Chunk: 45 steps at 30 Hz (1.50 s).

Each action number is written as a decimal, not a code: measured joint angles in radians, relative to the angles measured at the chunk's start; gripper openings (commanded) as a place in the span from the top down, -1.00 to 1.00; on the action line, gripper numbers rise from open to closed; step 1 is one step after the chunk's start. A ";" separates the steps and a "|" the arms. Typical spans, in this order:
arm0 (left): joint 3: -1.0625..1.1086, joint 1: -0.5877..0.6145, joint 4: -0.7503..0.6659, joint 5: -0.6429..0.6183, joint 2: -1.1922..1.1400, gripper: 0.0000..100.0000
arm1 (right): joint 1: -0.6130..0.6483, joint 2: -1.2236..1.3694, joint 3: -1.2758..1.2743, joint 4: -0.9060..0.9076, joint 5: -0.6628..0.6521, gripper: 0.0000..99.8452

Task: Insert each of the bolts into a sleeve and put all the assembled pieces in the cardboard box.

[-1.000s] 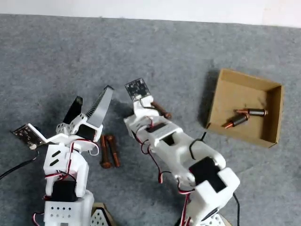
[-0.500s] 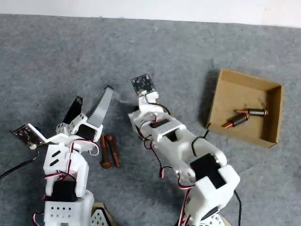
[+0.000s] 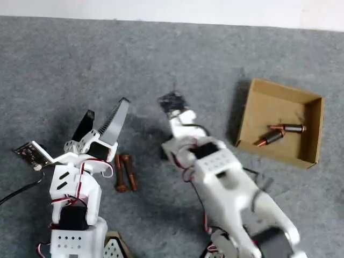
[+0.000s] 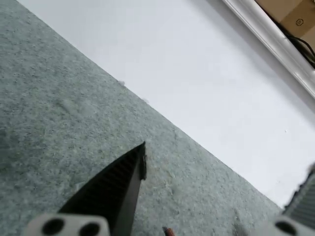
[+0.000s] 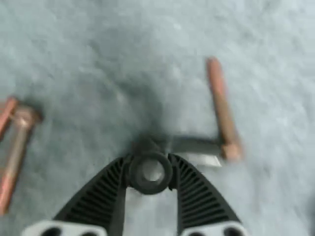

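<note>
Right tool (image 5: 150,162) clamps dark sleeve (image 5: 134,173) at worktop (image 3: 177,54) centre, bolt (image 5: 221,108) beside it. Left tool (image 3: 106,110) spread wide. Cardboard box (image 3: 279,88) near worktop's right edge.

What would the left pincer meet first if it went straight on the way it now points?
Nothing close: ahead of the open left pincer lies grey carpet, then the white surface beyond it. The two bolts lie behind its tips, out of line. Its height above the carpet is unclear.
</note>
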State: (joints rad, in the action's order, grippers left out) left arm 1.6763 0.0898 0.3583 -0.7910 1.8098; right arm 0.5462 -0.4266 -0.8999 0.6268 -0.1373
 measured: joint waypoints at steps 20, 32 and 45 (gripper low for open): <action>0.000 0.000 0.000 0.000 0.000 0.10 | -0.224 -0.130 -0.255 0.210 -0.110 0.83; 0.000 0.000 0.000 0.000 0.000 0.10 | -0.227 -0.040 -0.206 0.127 -0.110 0.72; 0.000 0.000 0.000 0.000 0.000 0.10 | -0.227 -0.028 -0.216 0.029 -0.110 0.72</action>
State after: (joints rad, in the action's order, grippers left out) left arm 1.6763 0.0898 0.3583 -0.7910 1.8098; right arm 0.3191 -0.4542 -1.1162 0.6559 -0.2478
